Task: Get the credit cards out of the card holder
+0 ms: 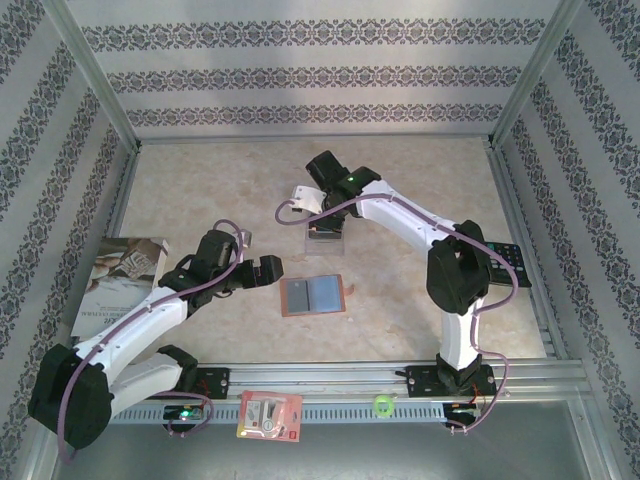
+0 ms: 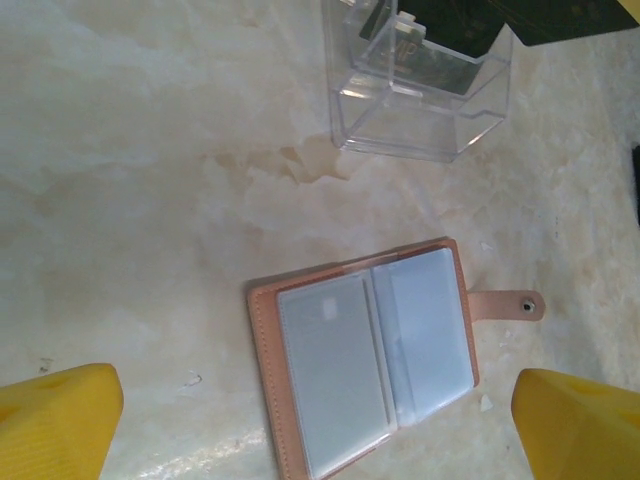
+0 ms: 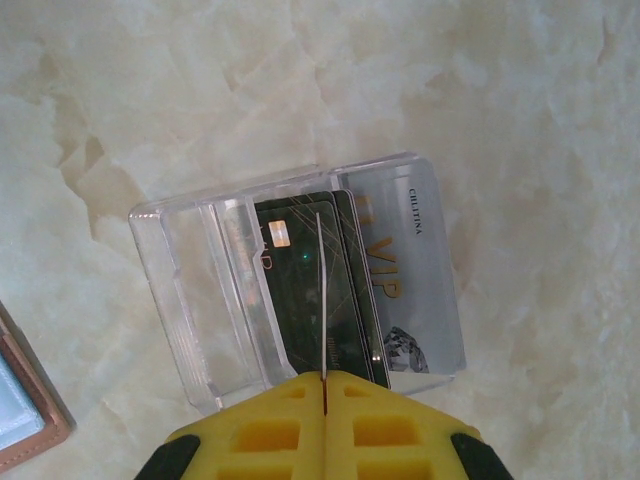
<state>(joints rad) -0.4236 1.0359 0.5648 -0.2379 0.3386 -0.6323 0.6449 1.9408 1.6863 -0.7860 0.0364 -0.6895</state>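
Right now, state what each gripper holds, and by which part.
Right gripper pinches a thin credit card, seen edge-on, by its near edge, above the clear plastic box. Left gripper, open, holds nothing.

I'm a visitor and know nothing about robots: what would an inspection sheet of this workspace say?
Surface: pale marbled tabletop, faintly stained.
Job's things: open reddish-brown leather card holder lying flat; thin credit card held edge-on over a clear plastic box with other cards.
Clutter: printed magazine, black calculator, red-and-white packet, green ring.
Grippers: left gripper open near the holder; right gripper shut on the card.
Cables: purple cables along both arms.
Surroundings: patterned walls, metal frame.
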